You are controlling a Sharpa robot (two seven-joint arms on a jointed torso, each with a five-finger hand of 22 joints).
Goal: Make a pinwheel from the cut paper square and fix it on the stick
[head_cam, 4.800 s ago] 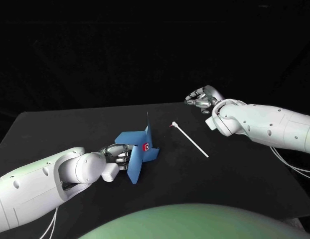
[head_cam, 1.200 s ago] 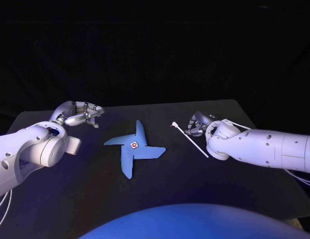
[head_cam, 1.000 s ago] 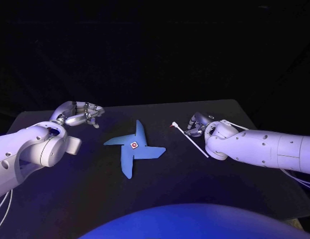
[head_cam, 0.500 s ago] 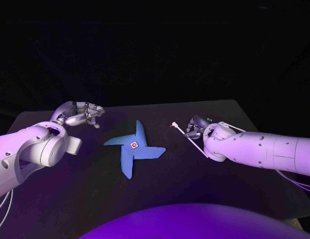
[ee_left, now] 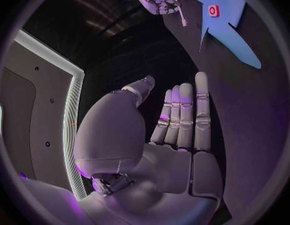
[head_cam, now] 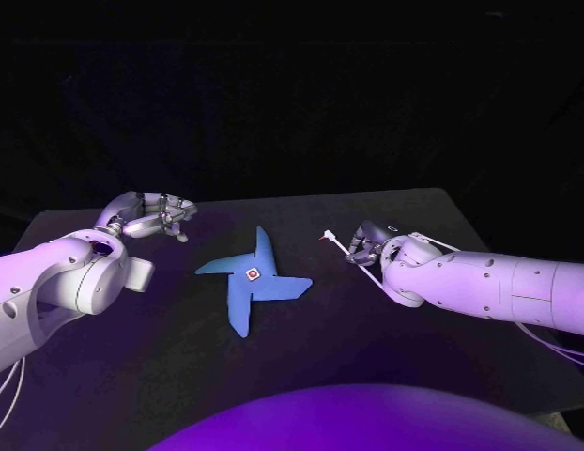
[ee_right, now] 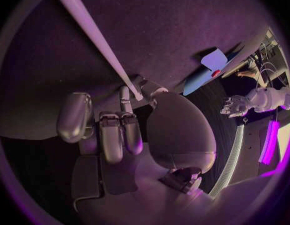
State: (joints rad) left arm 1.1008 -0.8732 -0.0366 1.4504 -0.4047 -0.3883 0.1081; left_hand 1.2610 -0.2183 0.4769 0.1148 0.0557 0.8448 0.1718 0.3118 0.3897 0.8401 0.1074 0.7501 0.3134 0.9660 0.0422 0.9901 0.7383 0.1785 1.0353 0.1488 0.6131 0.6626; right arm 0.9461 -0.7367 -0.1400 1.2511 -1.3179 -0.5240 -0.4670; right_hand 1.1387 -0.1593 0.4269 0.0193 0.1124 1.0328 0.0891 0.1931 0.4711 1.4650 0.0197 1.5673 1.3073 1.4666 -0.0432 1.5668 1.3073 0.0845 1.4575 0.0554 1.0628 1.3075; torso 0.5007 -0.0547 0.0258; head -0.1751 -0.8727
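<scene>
**Right hand at the stick, left hand free, pinwheel flat between them**

The right hand is closed narrow, with its fingers curled in over the upper part of the thin white stick. In the right wrist view the stick runs in between the thumb and one fingertip, so the hand seems to pinch it there. I cannot tell if the stick is lifted or lies on the black table. The end of the stick that points away from the robot comes out beyond the fingers; the other part shows below them, with only its near end hidden behind the right arm.

The left hand holds nothing. In the left wrist view its fingers are straight and side by side, the thumb stands apart, and the palm is bare. This hand is near the far left part of the table, well apart from the paper.

The blue paper pinwheel lies flat on the table between the two arms, touched by neither hand. It has four pointed blades. At its centre there is a small red and white mark, too small to read.
</scene>
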